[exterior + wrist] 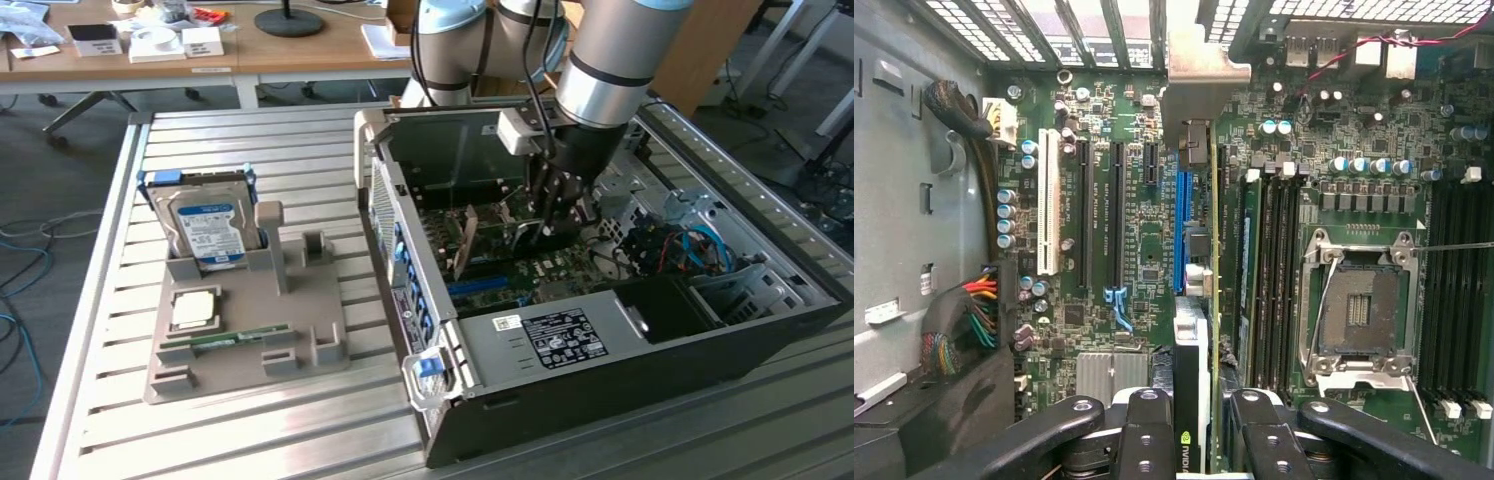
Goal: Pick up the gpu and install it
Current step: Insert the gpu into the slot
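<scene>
My gripper (551, 228) is down inside the open computer case (627, 345), over the motherboard. In the wrist view the gripper (1199, 430) is shut on the gpu (1192, 375), a thin dark card seen edge-on between the two black fingers (1147, 435). The card's pale metal bracket (1194, 75) points at the case's slotted rear wall. The card stands upright directly over the blue expansion slot (1180, 225); I cannot tell whether its edge touches the slot. In the exterior view the gpu (470, 243) reaches from the gripper toward the rear wall.
A grey parts holder (254, 335) on the slatted table carries a silver hard drive (207, 228), a processor chip (196, 308) and a green memory stick (227, 341). Inside the case are an empty processor socket (1359, 310), memory slots (1274, 260) and cable bundles (959, 330).
</scene>
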`<state>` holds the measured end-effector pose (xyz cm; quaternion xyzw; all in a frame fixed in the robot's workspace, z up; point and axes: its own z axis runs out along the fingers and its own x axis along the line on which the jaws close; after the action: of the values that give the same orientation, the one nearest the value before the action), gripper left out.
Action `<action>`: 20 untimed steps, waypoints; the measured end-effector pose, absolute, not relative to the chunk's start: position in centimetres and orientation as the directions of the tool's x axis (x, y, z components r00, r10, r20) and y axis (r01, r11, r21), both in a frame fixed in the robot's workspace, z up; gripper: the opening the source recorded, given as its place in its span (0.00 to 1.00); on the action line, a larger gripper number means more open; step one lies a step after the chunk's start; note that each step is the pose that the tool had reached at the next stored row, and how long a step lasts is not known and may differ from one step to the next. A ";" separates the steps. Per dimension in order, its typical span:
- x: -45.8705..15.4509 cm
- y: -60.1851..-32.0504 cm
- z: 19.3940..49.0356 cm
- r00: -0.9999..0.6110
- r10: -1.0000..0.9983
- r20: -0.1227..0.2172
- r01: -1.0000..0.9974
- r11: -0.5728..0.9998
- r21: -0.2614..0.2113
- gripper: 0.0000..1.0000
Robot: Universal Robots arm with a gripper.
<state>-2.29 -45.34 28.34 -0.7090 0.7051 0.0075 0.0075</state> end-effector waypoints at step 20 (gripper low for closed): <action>-2.8 -45.3 28.1 0.006 -1.000 -0.021 -1.000 -0.006 -0.001 0.27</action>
<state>-2.83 -45.34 28.07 -0.7090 0.7051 0.0072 0.0080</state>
